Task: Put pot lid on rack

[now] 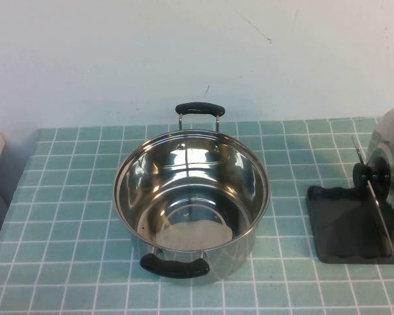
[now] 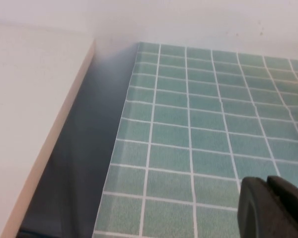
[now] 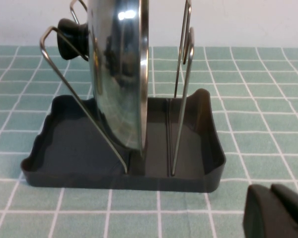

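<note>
You'll see the pot lid [image 3: 120, 74] standing on edge in the rack [image 3: 64, 148], its polished steel dome mirror-bright and its round black knob [image 3: 72, 37] facing the slanted wire divider [image 3: 84, 106] it leans against. The rack is a flat dark grey tray with a scalloped rim and thin upright wire loops — it sits on the right side of the counter [image 1: 72, 197], a surface of pale green tiles with white grout. The steel pot [image 1: 192, 197] stands open in the middle, well apart from the rack, its shiny bowl flanked by two black handles.

Your right end effector [image 3: 278, 213] sits just in front of the rack, touching nothing, its dark fingers pressed together. Your left end effector [image 2: 274, 208] hovers over bare tile near the counter's left edge — fingers likewise closed on nothing.
</note>
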Available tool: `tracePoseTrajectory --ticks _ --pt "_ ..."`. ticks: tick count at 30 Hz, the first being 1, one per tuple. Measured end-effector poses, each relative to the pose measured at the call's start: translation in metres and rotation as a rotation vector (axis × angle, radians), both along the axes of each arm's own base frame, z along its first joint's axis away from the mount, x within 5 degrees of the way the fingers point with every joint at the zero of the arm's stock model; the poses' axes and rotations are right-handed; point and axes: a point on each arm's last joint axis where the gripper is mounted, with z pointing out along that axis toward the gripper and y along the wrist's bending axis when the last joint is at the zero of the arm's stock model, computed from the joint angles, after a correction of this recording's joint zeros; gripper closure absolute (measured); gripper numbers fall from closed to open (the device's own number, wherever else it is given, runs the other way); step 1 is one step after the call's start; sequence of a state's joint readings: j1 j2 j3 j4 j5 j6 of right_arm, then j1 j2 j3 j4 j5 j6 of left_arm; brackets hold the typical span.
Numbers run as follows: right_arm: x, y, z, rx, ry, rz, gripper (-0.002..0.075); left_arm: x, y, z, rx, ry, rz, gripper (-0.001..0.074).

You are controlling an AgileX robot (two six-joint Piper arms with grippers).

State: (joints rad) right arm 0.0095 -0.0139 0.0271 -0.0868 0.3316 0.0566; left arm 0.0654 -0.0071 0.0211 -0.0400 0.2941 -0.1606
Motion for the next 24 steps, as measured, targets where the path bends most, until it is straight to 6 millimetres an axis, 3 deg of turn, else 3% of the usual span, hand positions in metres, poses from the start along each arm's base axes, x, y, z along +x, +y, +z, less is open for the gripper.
tracePoseTrajectory --ticks 24 --pt "0.0 0.0 0.0 0.0 0.0 0.0 0.0727 -0.0005 -0.0053 0.0002 0.067 0.002 -0.11 0.0737"
